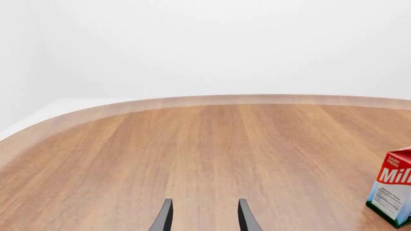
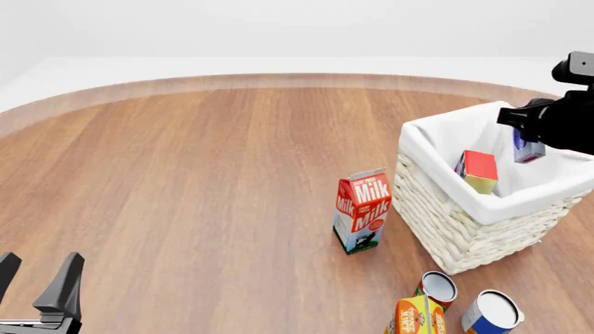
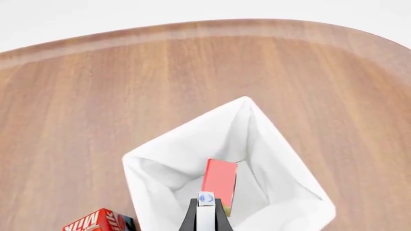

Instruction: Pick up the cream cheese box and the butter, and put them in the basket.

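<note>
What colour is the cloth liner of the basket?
White, folded over the cream woven basket; the front view shows it best.

Front view: fixed, high on the arms' side, facing forward and down over the bench (image 2: 186, 174); wide.
Left wrist view: behind the left claw (image 1: 204, 216), well above the bench surface, facing its far curved edge; milk carton (image 1: 393, 192) at the frame's margin.
Right wrist view: high above the basket (image 3: 282, 192), looking steeply down past the right claw (image 3: 206, 214) into the liner.
Shared: milk carton (image 2: 362, 210) appears in all three; basket (image 2: 446, 229) in front and right wrist views.
</note>
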